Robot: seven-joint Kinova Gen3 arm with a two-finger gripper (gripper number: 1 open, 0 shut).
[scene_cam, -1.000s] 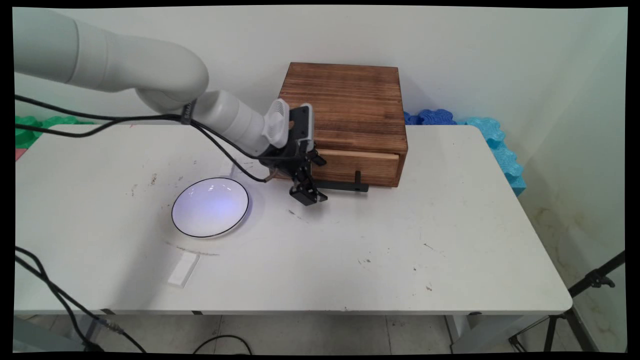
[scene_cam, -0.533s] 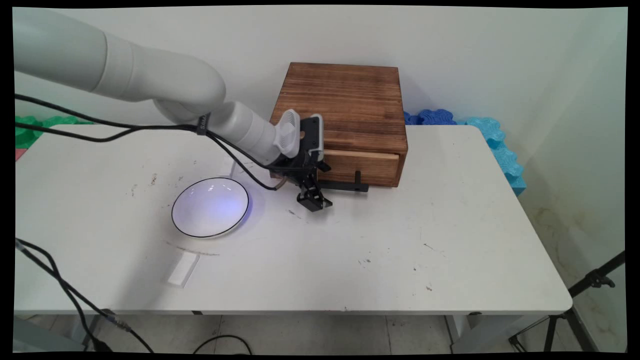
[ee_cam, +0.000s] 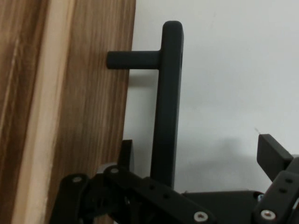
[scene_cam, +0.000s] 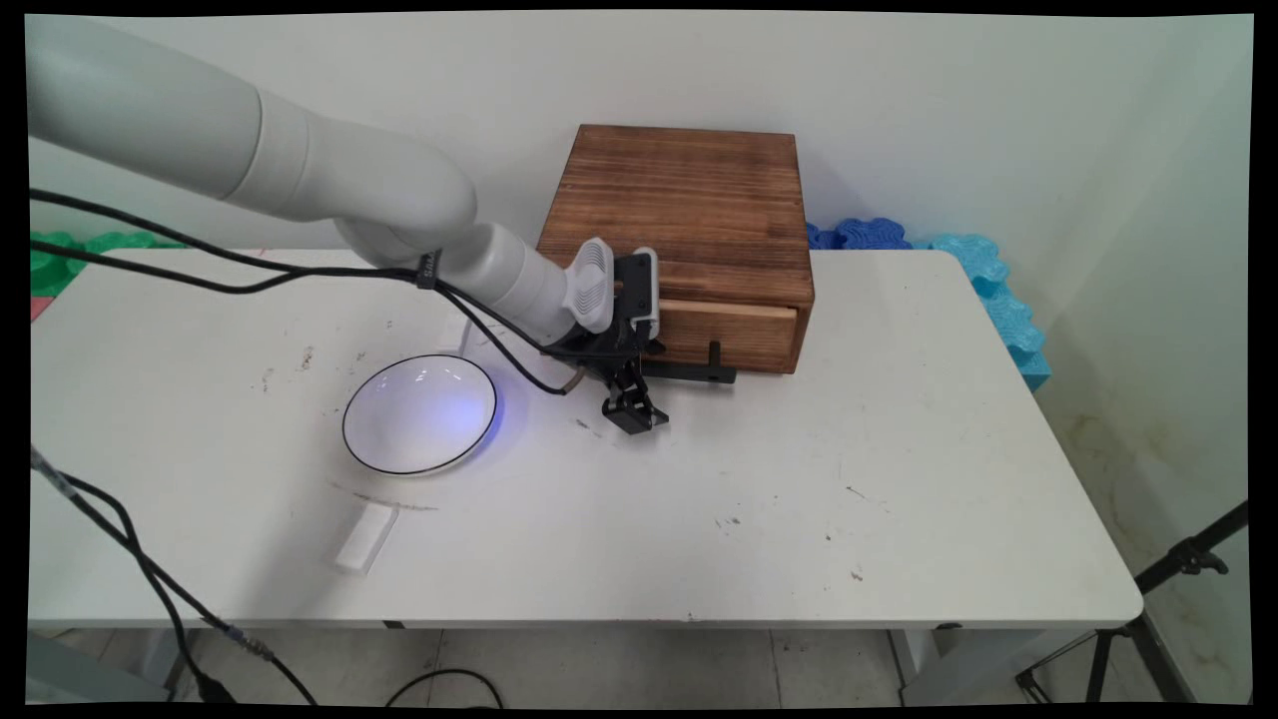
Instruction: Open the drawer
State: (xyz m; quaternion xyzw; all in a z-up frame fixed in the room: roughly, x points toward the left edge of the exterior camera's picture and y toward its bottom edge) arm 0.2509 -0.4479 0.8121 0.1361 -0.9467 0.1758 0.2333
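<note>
Main view, surface first: a white table [scene_cam: 799, 499], scuffed and speckled, runs from a plain wall behind to its near edge. Green foam [scene_cam: 60, 255] lies beyond the far left edge, blue foam [scene_cam: 958, 260] beyond the far right corner, and a black tripod [scene_cam: 1158, 609] stands on the floor off the right end. A wooden drawer box [scene_cam: 689, 215] sits at the back centre against the wall, its drawer front facing the near side, with a black bar handle [scene_cam: 699, 373] standing off it low down. A white bowl with a dark rim [scene_cam: 419, 413] rests left of centre, well apart from the box, and a small white block [scene_cam: 365, 537] lies nearer the front edge. My gripper [scene_cam: 632, 417] hangs low over the table just before the handle's left end. Right and near parts of the table are bare, with room on both sides.

Hand view: the drawer front [ee_cam: 70, 102] fills the left side, table surface the right. The handle's bar [ee_cam: 167, 107] runs up between my fingers, one finger [ee_cam: 127, 156] beside the wood and the other far off at the right edge. My jaws stand wide apart around the bar, gripping nothing.
</note>
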